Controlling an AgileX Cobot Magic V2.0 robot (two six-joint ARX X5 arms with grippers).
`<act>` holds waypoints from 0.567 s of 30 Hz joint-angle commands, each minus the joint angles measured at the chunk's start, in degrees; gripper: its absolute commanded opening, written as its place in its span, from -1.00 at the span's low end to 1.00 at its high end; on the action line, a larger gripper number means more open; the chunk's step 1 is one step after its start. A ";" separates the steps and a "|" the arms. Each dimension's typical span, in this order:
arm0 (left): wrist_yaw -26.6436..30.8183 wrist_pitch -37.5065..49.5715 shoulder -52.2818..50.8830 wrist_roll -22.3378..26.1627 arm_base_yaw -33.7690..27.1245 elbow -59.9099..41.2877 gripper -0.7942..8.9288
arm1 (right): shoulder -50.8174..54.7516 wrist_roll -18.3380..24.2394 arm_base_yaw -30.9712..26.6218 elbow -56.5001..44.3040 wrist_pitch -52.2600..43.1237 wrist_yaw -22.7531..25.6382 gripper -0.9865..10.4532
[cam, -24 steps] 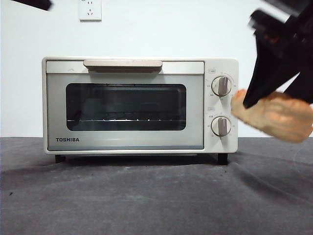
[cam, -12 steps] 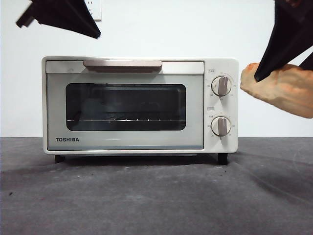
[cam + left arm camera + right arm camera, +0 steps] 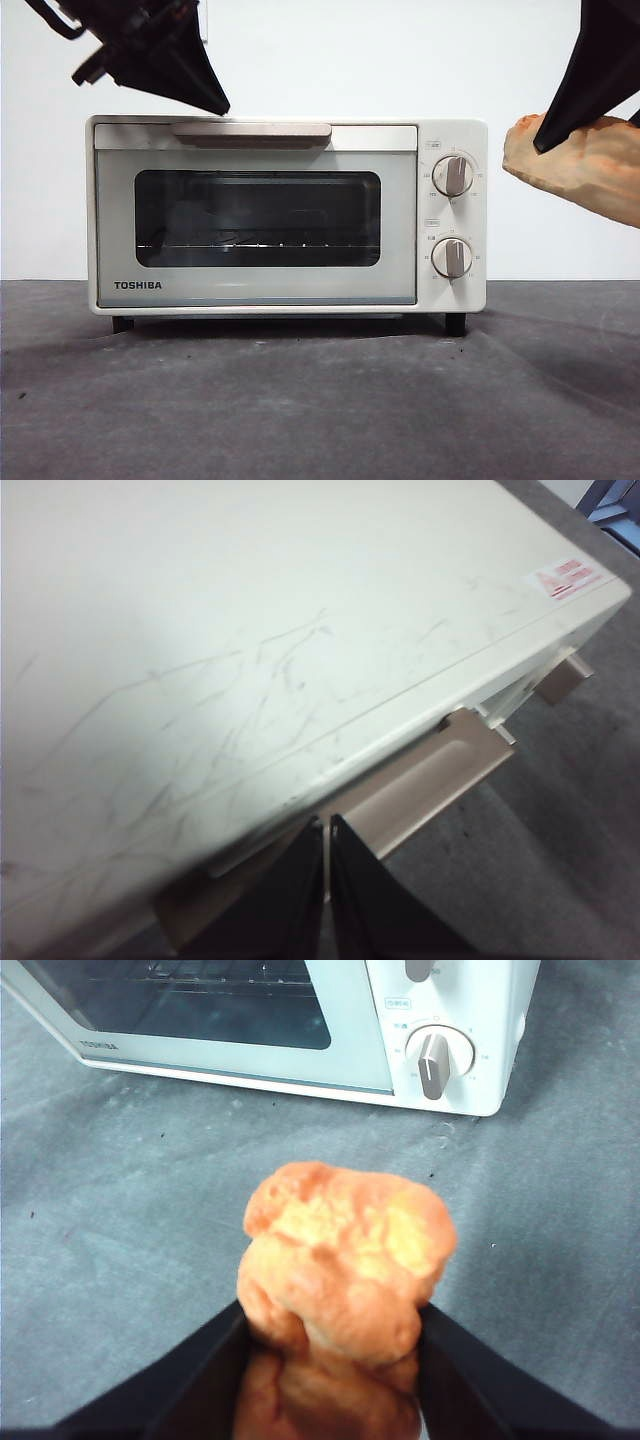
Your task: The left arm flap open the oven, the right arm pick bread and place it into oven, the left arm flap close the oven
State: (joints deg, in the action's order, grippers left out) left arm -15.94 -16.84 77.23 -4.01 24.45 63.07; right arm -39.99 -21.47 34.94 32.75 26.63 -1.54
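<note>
1 oven [image 3: 270, 215] w/ 2 knobs [image 3: 453, 175], 1 handle [image 3: 250, 133]; 1 bread [image 3: 585, 170]; 2 claws: left claw [image 3: 205, 95], right claw [image 3: 560, 125]; 1 counter [image 3: 300, 400].

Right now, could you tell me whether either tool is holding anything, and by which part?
The right tool grips the bread by one end, jaws on either side. The left tool holds nothing, jaws together above the oven handle.

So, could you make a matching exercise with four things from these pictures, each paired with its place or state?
Things:
1. oven door
2. bread
3. left tool
4. right tool

Places or states:
A. held in the air, right of the oven
B. shut
C. clamped on the bread
D. just above the beige handle

Pairs: 1-B, 2-A, 3-D, 4-C
</note>
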 commanded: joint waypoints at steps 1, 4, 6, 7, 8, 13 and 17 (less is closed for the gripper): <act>0.68 1.01 1.68 1.25 0.61 1.38 -0.80 | -0.24 -0.59 0.55 1.14 -0.44 -0.09 -0.44; 1.20 1.86 2.82 1.84 1.07 1.38 -0.80 | -0.22 -0.59 0.55 1.14 -0.42 -0.13 -0.44; 1.20 1.90 3.50 1.86 1.09 1.38 -0.80 | -0.24 -0.59 0.55 1.14 -0.42 -0.13 -0.44; 1.20 1.84 3.78 1.86 1.09 1.38 -0.80 | -0.24 -0.59 0.57 1.14 -0.42 -0.13 -0.44; 1.20 1.77 4.13 1.86 1.16 1.38 -0.80 | -0.24 -0.59 0.55 1.14 -0.42 -0.13 -0.44; 1.20 0.46 4.90 1.92 1.84 1.38 -0.80 | -0.24 -0.59 0.55 1.14 -0.44 -0.13 -0.44; 1.18 -2.16 4.90 2.12 3.23 1.38 -0.80 | -0.22 -0.59 0.55 1.14 -0.44 -0.13 -0.44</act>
State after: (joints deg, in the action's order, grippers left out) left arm -14.83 -16.25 80.31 -2.44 26.87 64.47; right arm -39.99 -21.47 34.94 32.75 26.63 -1.54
